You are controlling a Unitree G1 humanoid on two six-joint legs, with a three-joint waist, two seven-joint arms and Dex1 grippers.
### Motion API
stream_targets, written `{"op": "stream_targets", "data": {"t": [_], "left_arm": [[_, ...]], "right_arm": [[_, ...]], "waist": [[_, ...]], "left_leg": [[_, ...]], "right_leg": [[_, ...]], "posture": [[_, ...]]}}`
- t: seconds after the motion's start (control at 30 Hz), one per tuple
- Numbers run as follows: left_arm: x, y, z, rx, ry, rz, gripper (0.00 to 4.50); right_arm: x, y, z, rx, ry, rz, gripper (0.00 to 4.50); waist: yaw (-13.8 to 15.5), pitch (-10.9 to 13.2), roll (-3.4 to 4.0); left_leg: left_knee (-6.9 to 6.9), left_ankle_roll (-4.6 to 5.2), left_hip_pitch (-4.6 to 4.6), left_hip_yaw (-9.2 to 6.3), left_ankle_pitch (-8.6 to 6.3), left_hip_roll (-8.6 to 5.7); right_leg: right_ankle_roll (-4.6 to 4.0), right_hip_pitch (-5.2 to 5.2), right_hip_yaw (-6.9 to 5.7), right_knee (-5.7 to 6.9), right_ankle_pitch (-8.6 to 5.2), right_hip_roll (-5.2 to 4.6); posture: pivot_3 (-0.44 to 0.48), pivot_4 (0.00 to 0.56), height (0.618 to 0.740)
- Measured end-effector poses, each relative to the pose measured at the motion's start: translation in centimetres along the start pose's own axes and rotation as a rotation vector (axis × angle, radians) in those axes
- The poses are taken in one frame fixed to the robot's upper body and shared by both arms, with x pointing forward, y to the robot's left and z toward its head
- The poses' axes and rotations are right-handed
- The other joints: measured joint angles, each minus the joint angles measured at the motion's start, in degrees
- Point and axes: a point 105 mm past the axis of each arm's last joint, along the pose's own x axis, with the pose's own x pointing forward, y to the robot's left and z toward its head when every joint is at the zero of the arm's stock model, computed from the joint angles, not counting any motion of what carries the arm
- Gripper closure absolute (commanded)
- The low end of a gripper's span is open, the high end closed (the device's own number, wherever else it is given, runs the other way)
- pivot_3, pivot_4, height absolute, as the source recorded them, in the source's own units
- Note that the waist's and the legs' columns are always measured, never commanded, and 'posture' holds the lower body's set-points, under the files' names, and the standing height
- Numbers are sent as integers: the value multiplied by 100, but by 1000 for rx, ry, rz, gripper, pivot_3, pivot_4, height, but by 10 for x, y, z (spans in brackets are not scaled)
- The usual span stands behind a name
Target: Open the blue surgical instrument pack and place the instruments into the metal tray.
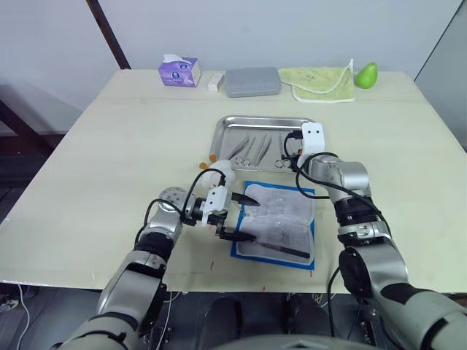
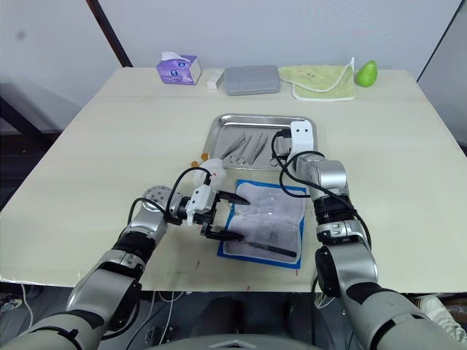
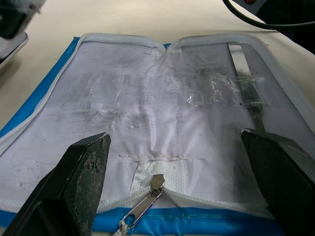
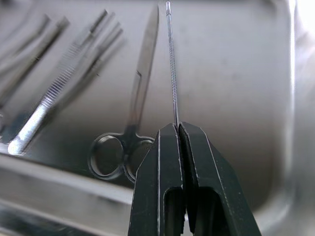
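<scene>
Blue fabric edges one surgical instrument pack (image 1: 276, 224), lying unzipped and flat at the near table edge, pale lining up, directly in front of the tray. One slim instrument (image 3: 248, 88) sits in its near pocket, long axis running left to right. The left gripper (image 1: 235, 217) hovers at the pack's left edge, fingers spread wide and grasping nothing.

Beyond it, one metal tray (image 1: 228, 134) holds roughly five instruments (image 1: 252, 148), scissors and forceps among them; overlap makes the count uncertain. Most lie with handles toward the robot. The right gripper (image 4: 177, 127) hangs over the tray's right part, fingers pinched tight on one thin probe (image 4: 172, 64) pointing away over the tray floor.

Along the far table edge, well apart: one tissue box (image 1: 179, 71), one small white block (image 1: 215, 82), one grey case (image 1: 252, 82), one green cloth (image 1: 319, 82), one green pear (image 1: 366, 74).
</scene>
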Motion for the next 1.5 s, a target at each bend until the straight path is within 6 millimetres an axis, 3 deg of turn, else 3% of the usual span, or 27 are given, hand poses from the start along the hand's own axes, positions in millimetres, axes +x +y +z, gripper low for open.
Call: {"op": "stream_targets", "data": {"t": [0.3,0.53,0.7,0.83,0.93,1.1,1.17,1.2,1.23,1.37,1.5], "left_arm": [[-4,-2,1,1,4,14,0],[-4,-2,2,-6,5,13,0],[-3,-2,4,-5,6,7,0],[-3,-2,4,-9,8,4,0],[-2,-2,5,-8,7,4,0],[-3,-3,3,-17,10,9,0],[-4,-3,3,-18,11,7,0],[-2,-3,4,-19,10,1,0],[-1,-3,5,-16,7,1,0],[-3,-3,5,-17,13,-7,0],[-5,-2,4,-23,16,-2,0]], "right_arm": [[3,-2,1,17,-10,-9,4458],[3,-1,2,14,-12,2,1402],[-7,7,14,-28,-103,75,1402],[-32,24,26,-100,-298,246,1402],[-65,34,17,-158,-415,444,1402],[-114,34,5,-236,-471,676,1402],[-122,33,1,-248,-470,717,892],[-131,30,-6,-275,-452,755,648],[-140,25,-16,-309,-420,790,124],[-173,0,-51,-411,-284,870,124],[-198,-15,-61,-455,-256,910,124]], "waist": [[-91,1,1],[-102,2,2],[-86,3,5],[-76,4,6],[-73,4,6],[-92,6,4],[-95,7,1],[-70,8,2],[-57,10,-2],[-64,23,-7],[-84,31,-20]], "left_leg": [[-2,0,-7,-3,0,1],[-2,0,-33,-3,0,0],[0,0,-54,-8,0,-1],[0,0,-58,-9,0,-2],[0,0,-64,-9,0,-5],[5,0,-59,-9,0,-5],[5,0,-58,-8,0,-4],[5,0,-63,-7,0,-6],[3,0,-65,-8,0,-11],[2,-1,-64,-7,0,-13],[7,0,-56,-9,0,-10]], "right_leg": [[1,-2,1,-3,0,-3],[1,-28,1,-1,0,-3],[3,-39,-1,-3,0,-3],[4,-39,-4,-5,0,-2],[6,-39,2,-6,-1,0],[6,-37,6,-5,-2,3],[6,-36,6,-6,-2,4],[6,-36,3,-7,-2,4],[8,-35,2,-10,-5,4],[10,-34,8,-13,-7,6],[32,-29,7,-10,-19,13]], "posture": [[0,150,740],[0,150,740],[0,150,740],[0,150,740],[0,150,740],[0,150,740],[0,150,740],[0,150,740],[0,150,740],[0,150,740],[0,150,740]]}}
